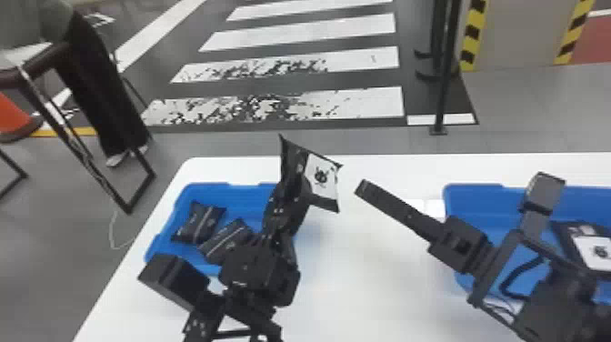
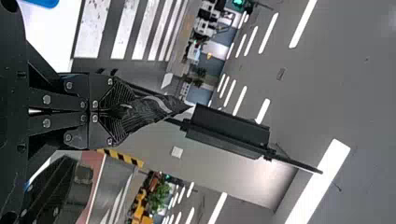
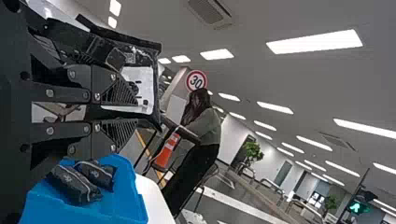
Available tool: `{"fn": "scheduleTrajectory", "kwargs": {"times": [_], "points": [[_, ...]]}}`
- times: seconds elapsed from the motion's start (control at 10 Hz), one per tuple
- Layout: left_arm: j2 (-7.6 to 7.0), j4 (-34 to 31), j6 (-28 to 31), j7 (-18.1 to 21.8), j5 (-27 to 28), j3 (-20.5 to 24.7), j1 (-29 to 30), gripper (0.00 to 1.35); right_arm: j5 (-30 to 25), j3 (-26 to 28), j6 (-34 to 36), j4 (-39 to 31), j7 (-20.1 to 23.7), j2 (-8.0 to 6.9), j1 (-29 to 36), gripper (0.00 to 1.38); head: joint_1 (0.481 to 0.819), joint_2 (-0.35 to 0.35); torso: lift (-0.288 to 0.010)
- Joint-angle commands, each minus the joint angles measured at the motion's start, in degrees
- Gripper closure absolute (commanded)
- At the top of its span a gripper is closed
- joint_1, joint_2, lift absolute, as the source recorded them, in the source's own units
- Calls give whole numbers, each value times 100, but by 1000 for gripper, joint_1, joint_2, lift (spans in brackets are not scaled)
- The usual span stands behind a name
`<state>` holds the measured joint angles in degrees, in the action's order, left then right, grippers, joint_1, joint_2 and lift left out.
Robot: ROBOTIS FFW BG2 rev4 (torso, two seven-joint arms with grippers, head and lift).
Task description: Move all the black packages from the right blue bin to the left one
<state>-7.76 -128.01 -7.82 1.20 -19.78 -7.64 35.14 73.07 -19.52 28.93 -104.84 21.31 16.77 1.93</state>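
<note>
Above the white table (image 1: pixel 363 273), near the inner edge of the left blue bin (image 1: pixel 245 193), the raised black package (image 1: pixel 323 175) is held by the left gripper (image 1: pixel 293 190). It is gripped low, toward one corner, so that most of its body and its white label are left free above and beside the fingers; room for a handover is probably given by this. The right gripper (image 1: pixel 365 188) is pointed toward the package from the side of the right blue bin (image 1: pixel 473 200), its fingers parted by a narrow gap and nothing clearly pinched by them. A passing of the package from right to left is suggested, though it cannot be confirmed. Two black packages (image 1: pixel 197 225) are laid in the left bin, and at least one more, the labelled package (image 1: pixel 591 254), is contained in the right bin, so the task is judged unfinished. For the next move, a clear withdrawal of the right gripper seems to be needed, then a lowering into the left bin; the loose corners could be snagged if this is hurried.

In the head view, a space is seen between the right gripper's tip and the package; by the right wrist view alone, contact could be wrongly supposed, since the label is lined up behind the fingers. In the left wrist view, the dark wrapping is seen squeezed between the closed-in fingers, a pinch that is hard to be read from the head view.
</note>
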Motion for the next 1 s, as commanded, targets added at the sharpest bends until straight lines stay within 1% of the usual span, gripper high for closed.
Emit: {"fn": "scheduleTrajectory", "kwargs": {"times": [0.0,0.1,0.2,0.3,0.4,0.5,0.6,0.7,0.8,0.9], "points": [[99,757,-146,-103,436,319,-547,1216,5,67,-152,198,92,-7,3,501,695,258,-132],[223,1474,-132,-208,1087,719,-997,1216,-41,135,-152,240,110,-7,59,133,695,269,-132],[302,2135,-5,-305,2058,1187,-1433,1216,-201,249,-152,240,110,-7,130,79,695,285,-132],[354,2641,332,-366,2983,1633,-1785,1216,-601,512,-25,184,110,-7,214,121,695,315,-132],[381,2796,782,-419,3429,1896,-1869,1138,-1263,889,130,-13,110,-33,327,121,695,329,-132],[390,2782,1120,-410,3395,2078,-1799,700,-2006,1335,270,-266,66,-68,467,121,695,350,-132],[407,2782,880,-261,3052,2170,-1658,208,-2851,1838,664,-674,-92,-130,622,121,695,350,-132],[425,2683,430,-32,2664,2204,-1503,45,-3708,2295,1058,-1181,-321,-200,791,121,695,350,-132],[433,2247,445,73,2344,2055,-1264,114,-4348,2546,1691,-1673,-620,-235,861,125,695,292,-132],[407,1797,473,82,2012,1804,-997,119,-4771,2626,2408,-1996,-927,-244,819,128,695,257,-132]]}}
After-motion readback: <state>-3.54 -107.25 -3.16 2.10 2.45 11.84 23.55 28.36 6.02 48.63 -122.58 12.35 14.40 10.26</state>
